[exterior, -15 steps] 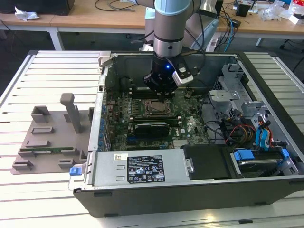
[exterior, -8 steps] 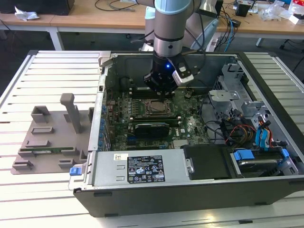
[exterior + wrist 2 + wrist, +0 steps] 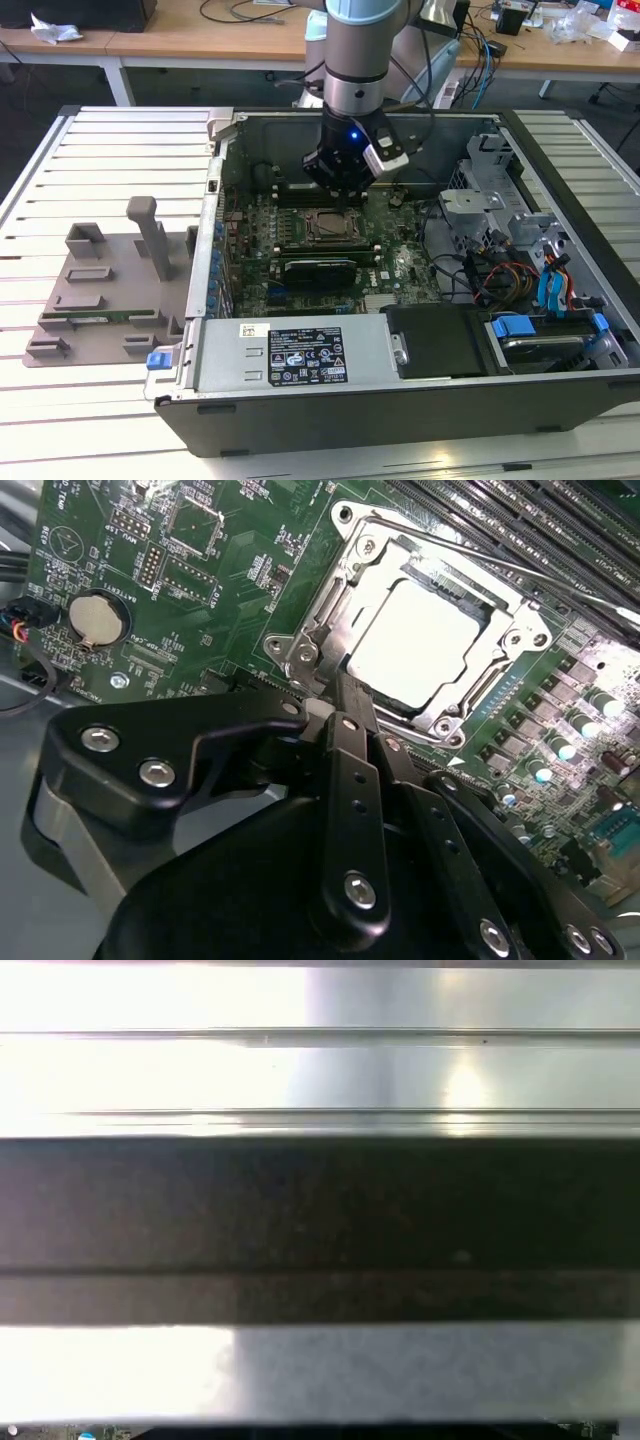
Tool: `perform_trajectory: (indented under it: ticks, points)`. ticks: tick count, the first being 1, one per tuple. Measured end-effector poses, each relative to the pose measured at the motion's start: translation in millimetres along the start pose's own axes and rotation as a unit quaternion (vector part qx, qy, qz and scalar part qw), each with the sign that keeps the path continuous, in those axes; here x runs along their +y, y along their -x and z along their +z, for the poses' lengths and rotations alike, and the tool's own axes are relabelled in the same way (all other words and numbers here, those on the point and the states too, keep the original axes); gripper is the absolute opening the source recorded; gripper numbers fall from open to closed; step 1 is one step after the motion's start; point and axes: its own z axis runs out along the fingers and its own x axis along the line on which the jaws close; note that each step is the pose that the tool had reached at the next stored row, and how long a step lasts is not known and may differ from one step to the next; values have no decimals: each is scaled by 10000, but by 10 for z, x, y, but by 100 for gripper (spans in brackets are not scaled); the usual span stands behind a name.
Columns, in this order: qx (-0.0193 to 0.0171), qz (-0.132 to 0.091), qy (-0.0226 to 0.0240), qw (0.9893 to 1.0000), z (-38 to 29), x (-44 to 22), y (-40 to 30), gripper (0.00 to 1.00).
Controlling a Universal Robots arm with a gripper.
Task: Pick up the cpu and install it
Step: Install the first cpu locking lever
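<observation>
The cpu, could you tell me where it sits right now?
In the second wrist view the cpu lies inside the metal-framed socket on the motherboard, just beyond the gripper.

A pale, slatted metal desk [image 3: 120,130] carries everything. An open black computer case [image 3: 400,400] lies on it, on its side, taking up the middle and the exterior view's right. Just beside the case, on the exterior view's left, a grey plastic tray [image 3: 100,300] lies flat on the slats, with upright posts rising from it. Bare slats show along the near edge and beyond the case at the far right.
</observation>
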Motion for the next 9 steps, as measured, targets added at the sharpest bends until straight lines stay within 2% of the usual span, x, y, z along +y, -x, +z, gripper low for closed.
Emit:
perform_trajectory:
  ticks: [7,9]
  points:
    - [0,0,0,10000,-46,-1,1,11]
    - [-1,0,0,10000,-94,-2,2,11]
